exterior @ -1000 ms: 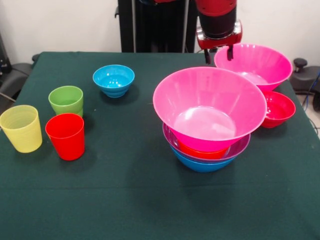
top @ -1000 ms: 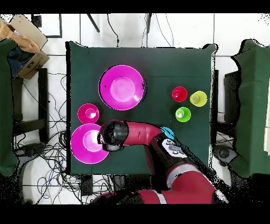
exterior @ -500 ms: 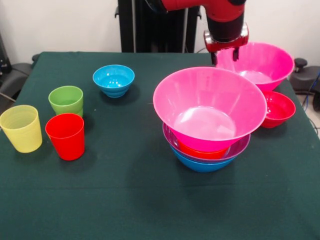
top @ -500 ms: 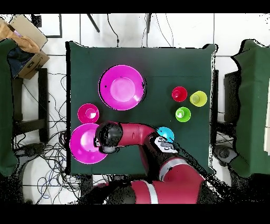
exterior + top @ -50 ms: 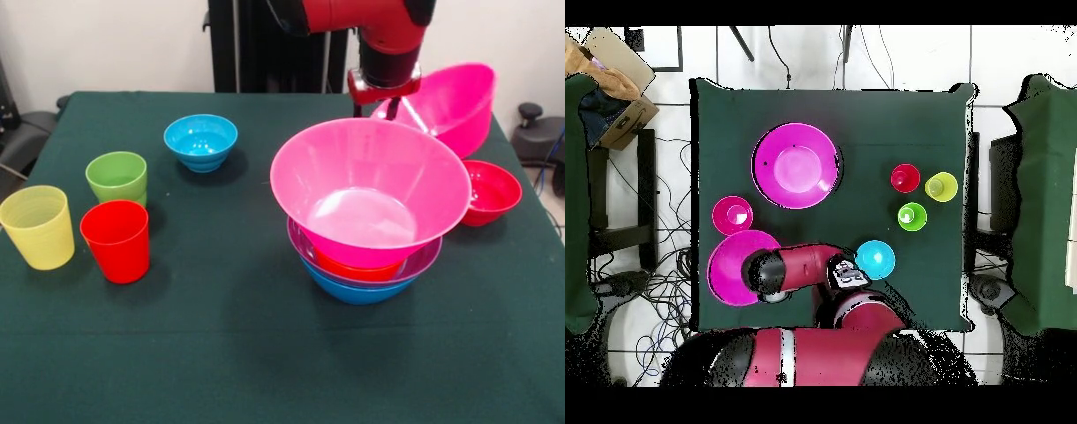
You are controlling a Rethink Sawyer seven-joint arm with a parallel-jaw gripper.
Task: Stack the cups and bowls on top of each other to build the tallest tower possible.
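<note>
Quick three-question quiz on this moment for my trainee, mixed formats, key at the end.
1. True or false: the second large pink bowl sits level on the table.
2. Which bowl tops the tower? A) purple B) large pink C) cyan
3. How many cups stand on the table, and which colours?

Key
1. False. It is tilted, with the gripper at its rim.
2. B. The large pink bowl is uppermost, over orange, purple and blue.
3. Three: yellow cup, red cup, green cup.
</note>
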